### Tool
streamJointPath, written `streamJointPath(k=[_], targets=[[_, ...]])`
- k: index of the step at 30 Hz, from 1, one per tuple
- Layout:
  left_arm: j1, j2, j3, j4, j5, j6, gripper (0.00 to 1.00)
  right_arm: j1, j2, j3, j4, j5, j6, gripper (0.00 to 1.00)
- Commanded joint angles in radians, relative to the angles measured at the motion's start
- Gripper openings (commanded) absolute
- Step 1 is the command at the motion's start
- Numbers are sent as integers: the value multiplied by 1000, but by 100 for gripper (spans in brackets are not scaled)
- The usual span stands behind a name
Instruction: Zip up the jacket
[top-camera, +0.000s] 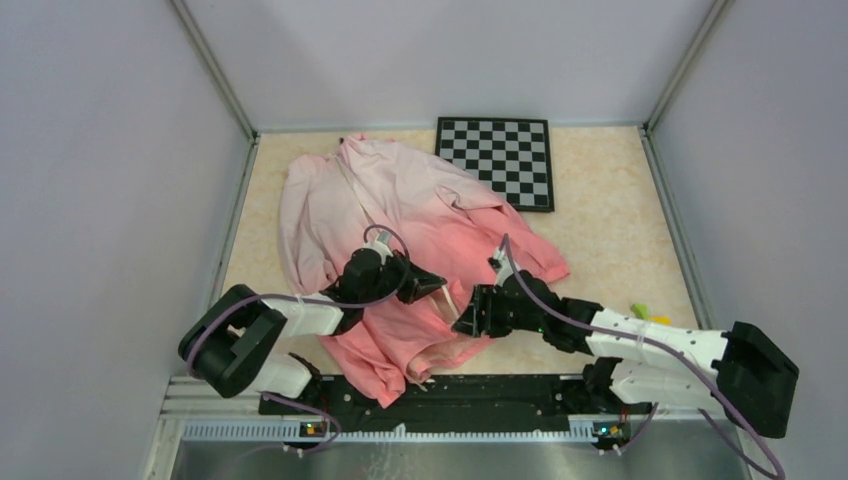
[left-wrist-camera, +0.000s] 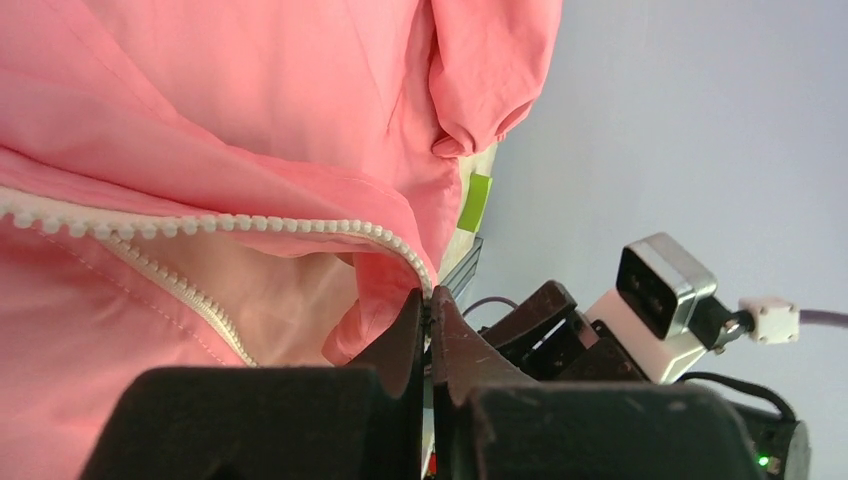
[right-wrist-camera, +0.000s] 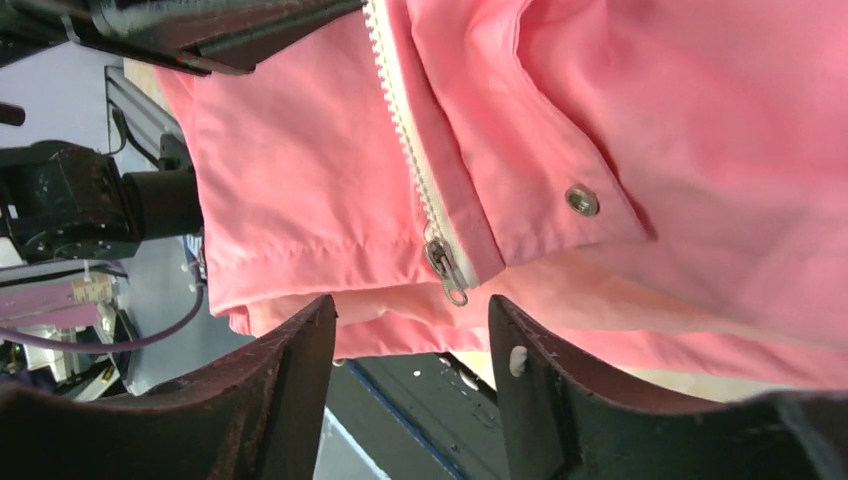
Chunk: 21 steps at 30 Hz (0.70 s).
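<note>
The jacket (top-camera: 400, 200) lies spread on the table, pale pink at the far collar and coral at the near hem. My left gripper (top-camera: 432, 283) is over the hem part. In the left wrist view it (left-wrist-camera: 428, 305) is shut on the white zipper's toothed edge (left-wrist-camera: 250, 224), and the fabric (left-wrist-camera: 250, 100) hangs up from it. My right gripper (top-camera: 463, 322) is just right of it and open. In the right wrist view the metal zipper slider (right-wrist-camera: 446, 264) hangs just beyond the open right gripper (right-wrist-camera: 412, 325), untouched. A snap (right-wrist-camera: 581, 200) sits beside it.
A checkerboard (top-camera: 497, 160) lies at the back right, touching the jacket's sleeve. A small yellow-green object (top-camera: 645, 315) lies by the right arm. The black base rail (top-camera: 480, 395) runs along the near edge under the hem. Walls enclose the table.
</note>
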Motion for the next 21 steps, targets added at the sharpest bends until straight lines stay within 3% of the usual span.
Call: streamJointPath(k=[1,5,11,17,21], targets=[[9,15,-23,116,29,-19,0,45,-42,-73,153,90,12,52],[12,16,-43,146,28,-40,0,49,-14,-109,236,109,19,37],[12,9,-43,152,34,-53,0,138,-22,-195,407,219,7,38],[11,3,-34,130,41,-52,0,267,-21,-268,544,403,-15,46],[12,-5,-34,117,42,-50,0,333,34,-298,620,533,-22,43]])
